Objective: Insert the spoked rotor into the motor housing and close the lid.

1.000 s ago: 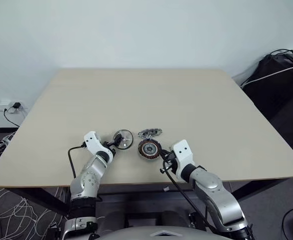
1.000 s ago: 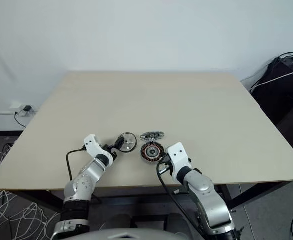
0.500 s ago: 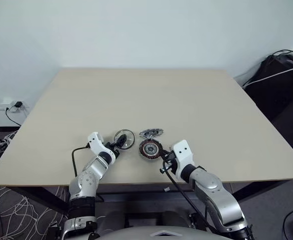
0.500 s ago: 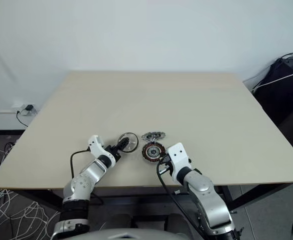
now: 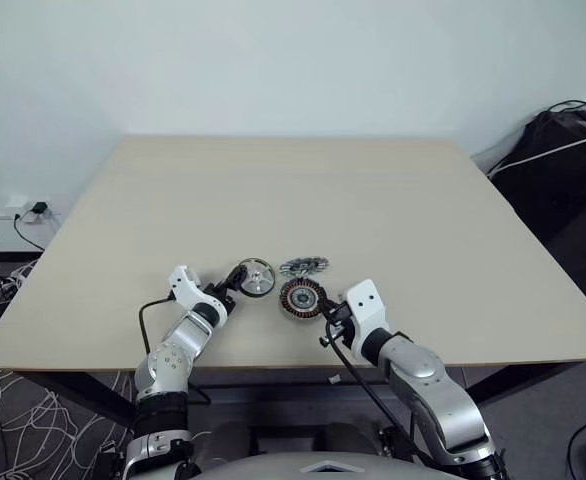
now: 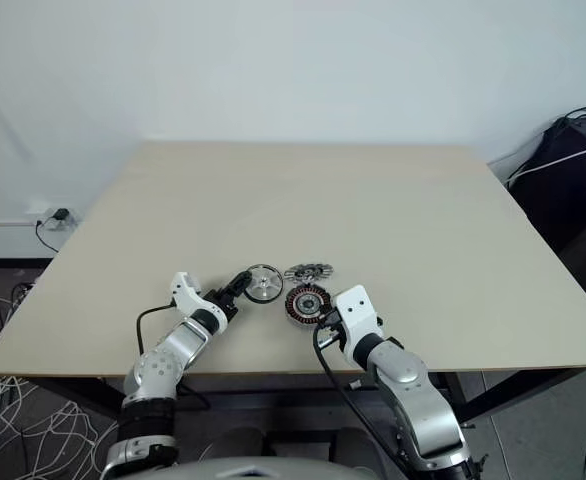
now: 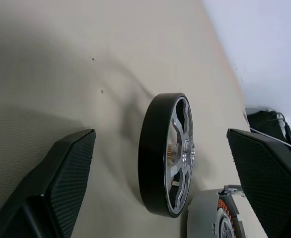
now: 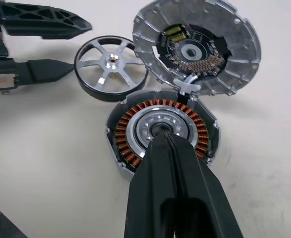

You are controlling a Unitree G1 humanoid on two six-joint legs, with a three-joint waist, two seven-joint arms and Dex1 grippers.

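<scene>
The left tool (image 5: 229, 287) stood wide open around the spoked rotor (image 5: 256, 277), just left of the motor housing (image 5: 299, 296) on the tabletop (image 5: 373, 210); fingers (image 7: 66, 173) wanted even rim contact. The right tool (image 8: 171, 148) was shut, tips over the housing's hub; lid (image 5: 302, 265) just behind

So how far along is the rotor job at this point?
Nothing is finished. The spoked rotor lies on the table beside the motor housing, between the fingers of the open left pincer. The lid is swung open. The shut right pincer sits at the housing. Left: insert the rotor, close the lid.
</scene>
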